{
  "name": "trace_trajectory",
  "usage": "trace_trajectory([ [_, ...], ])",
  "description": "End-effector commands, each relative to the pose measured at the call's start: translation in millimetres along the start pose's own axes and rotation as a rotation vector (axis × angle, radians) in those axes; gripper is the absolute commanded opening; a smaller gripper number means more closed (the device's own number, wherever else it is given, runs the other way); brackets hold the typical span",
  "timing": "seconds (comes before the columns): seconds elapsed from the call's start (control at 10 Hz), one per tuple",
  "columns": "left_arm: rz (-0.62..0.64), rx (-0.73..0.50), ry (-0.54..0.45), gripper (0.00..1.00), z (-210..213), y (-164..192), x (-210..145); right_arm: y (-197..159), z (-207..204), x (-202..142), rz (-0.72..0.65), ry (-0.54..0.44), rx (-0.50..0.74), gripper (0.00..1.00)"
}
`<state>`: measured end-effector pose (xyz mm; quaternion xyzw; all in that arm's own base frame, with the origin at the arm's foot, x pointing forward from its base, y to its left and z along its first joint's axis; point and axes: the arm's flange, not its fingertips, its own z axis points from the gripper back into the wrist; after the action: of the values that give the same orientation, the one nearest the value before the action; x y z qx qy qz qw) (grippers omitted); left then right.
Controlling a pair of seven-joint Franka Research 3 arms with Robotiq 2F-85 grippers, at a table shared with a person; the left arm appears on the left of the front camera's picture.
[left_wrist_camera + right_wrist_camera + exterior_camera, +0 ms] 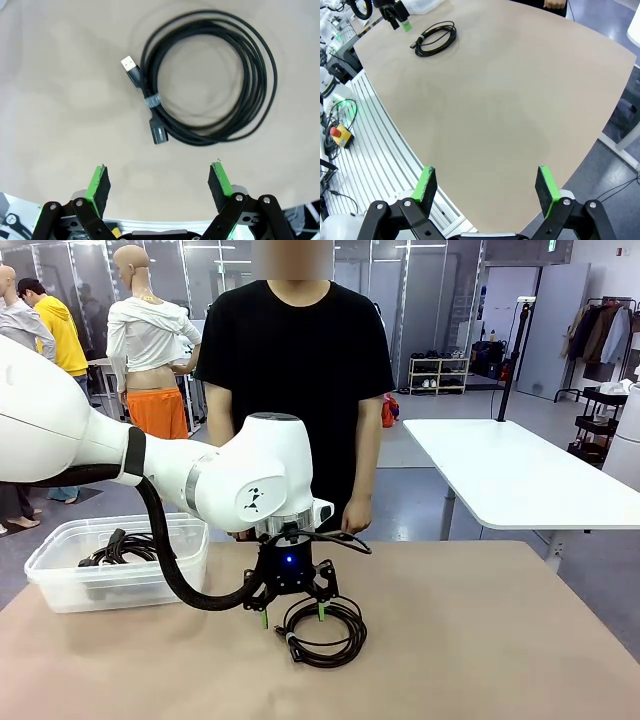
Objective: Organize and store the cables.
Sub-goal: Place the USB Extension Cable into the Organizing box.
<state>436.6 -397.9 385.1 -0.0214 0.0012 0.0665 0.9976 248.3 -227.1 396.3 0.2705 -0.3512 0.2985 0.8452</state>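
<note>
Nearest the front camera, the coiled thin black cable with a USB plug and a small strap [322, 632] lies flat on the tan tabletop [480, 640], near the middle and toward the robot's edge. At the left edge of the tabletop a clear plastic bin [60, 585] already holds other black cables [125, 545]. Left arm's black gripper with green pads [292, 616] hangs over the near-left rim of the coil, jaws wide with nothing between them. In the left wrist view the coil [250, 95] lies beyond the fingertips, offset to one side, its two plugs and strap running roughly along the finger direction. The right gripper [487, 182] hovers open well apart, so the left arm is plainly nearer.
</note>
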Motion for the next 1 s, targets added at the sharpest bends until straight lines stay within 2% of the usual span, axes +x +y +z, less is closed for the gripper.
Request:
trace_trajectory([
  [0.0,0.117,-0.025,0.001,1.00,-17,-13,14,-2,2,0,0.019,-0.013,0.006,1.00],
  [0.1,0.196,0.011,-0.016,1.00,-26,-16,19,-2,2,0,0.019,-0.013,0.006,1.00],
  [0.4,0.289,0.057,-0.055,1.00,-44,-24,30,-2,2,0,0.019,-0.013,0.006,1.00],
  [0.9,0.345,0.086,-0.040,1.00,-70,-21,41,-2,2,0,0.019,-0.013,0.006,1.00],
])
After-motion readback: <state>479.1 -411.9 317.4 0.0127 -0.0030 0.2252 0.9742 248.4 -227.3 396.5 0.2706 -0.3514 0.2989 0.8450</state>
